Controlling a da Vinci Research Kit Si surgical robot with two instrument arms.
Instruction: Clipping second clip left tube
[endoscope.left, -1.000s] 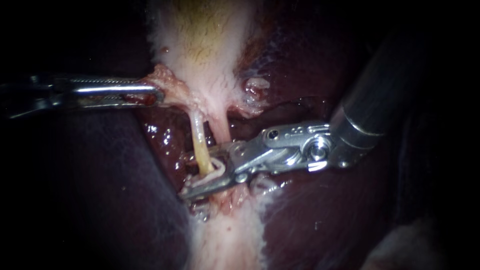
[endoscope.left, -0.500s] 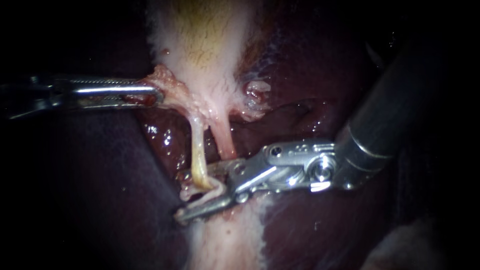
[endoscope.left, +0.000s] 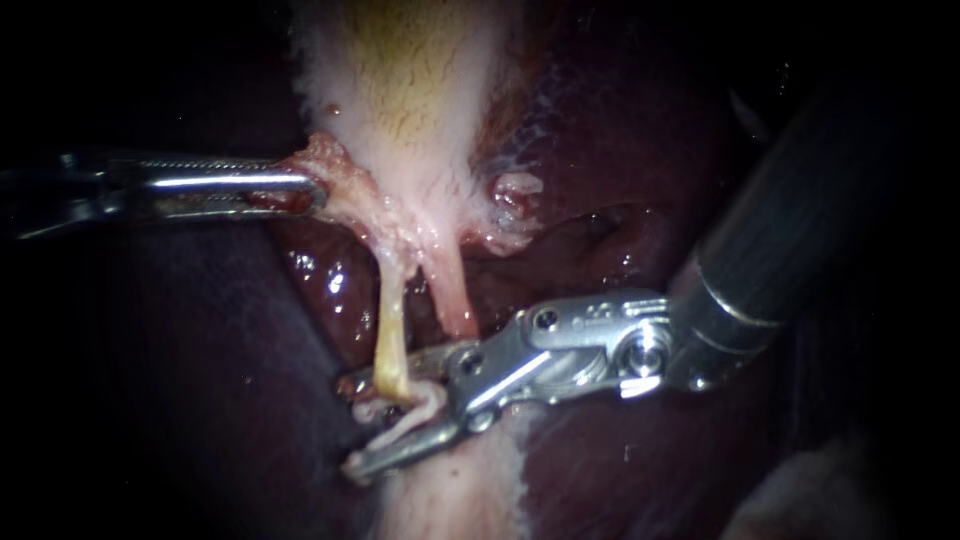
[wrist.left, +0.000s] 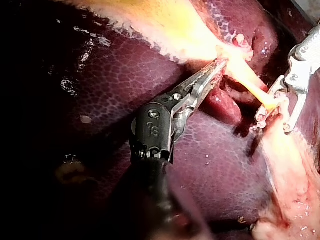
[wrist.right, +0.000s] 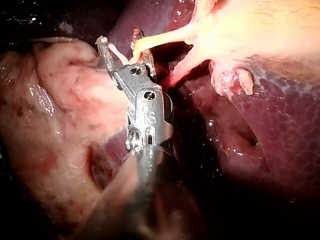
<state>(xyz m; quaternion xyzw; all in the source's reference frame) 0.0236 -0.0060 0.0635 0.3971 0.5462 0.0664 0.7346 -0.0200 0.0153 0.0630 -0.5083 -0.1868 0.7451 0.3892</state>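
The yellowish left tube (endoscope.left: 392, 320) hangs from the pale gallbladder neck (endoscope.left: 385, 215), with a pinker right tube (endoscope.left: 455, 290) beside it. My right instrument (endoscope.left: 392, 415) comes in from the upper right. Its jaws stand open, with the left tube's lower end and a whitish strand between them. In the right wrist view these jaws (wrist.right: 122, 47) straddle the tube (wrist.right: 160, 37). My left instrument (endoscope.left: 300, 187) is shut on a fold of pale tissue at the neck and holds it to the left. The left wrist view shows its jaws (wrist.left: 216, 69) beside the tube (wrist.left: 250, 82).
The pale gallbladder (endoscope.left: 410, 80) fills the upper middle, with dark liver (endoscope.left: 640, 450) on both sides. A pale band of tissue (endoscope.left: 450, 500) runs down below the jaws. A small ragged tag (endoscope.left: 512, 195) sits right of the tubes.
My right instrument has moved down and slightly left, and the left tube's lower end has gone with it, so the tube looks longer and tauter. The left instrument has not moved.
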